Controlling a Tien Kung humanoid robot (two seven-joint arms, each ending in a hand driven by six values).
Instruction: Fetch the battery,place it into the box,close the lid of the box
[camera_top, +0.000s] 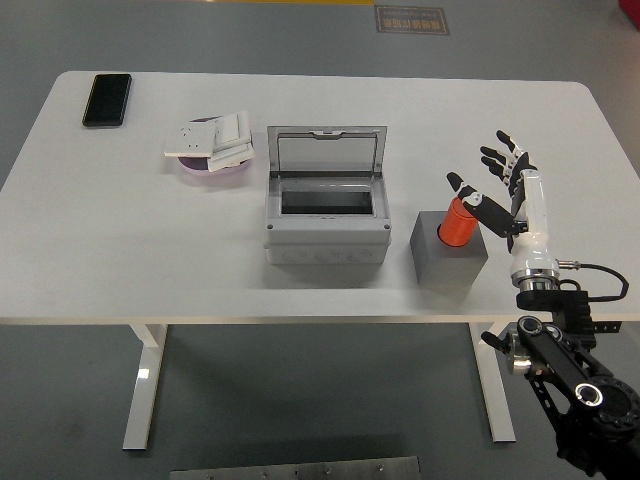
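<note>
Closing right hand (490, 185) beside battery (460, 222)

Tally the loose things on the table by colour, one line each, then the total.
Black: 1, phone
Pink: 1, bowl
White: 1, stack of switch plates
Grey: 2, open-lidded box, block holder
Orange: 1, battery
Total: 6

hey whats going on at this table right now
A humanoid robot's right hand is next to an orange battery that stands upright in a dark grey block. Its fingers are closing and it has not gripped the battery. To the left of the block sits a grey box with its lid standing open and nothing visible inside. A black phone and a pink dish holding white plates lie further left, untouched. The left arm is out of view.
</note>
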